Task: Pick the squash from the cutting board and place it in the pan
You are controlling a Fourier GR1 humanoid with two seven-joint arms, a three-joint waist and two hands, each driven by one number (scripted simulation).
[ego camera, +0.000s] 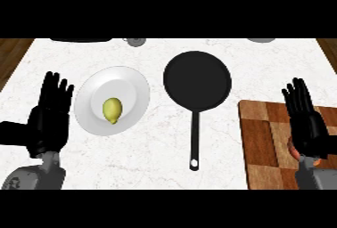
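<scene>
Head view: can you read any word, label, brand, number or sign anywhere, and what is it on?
No text can be read in this view.
Left forearm: a pale round mark near the lower edge, too blurred to read.
Pan, plate, cutting board: no words, numbers or labels show.

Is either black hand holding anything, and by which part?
Nothing is held. The left hand and right hand both show straight fingers; the right is over the cutting board.
</scene>
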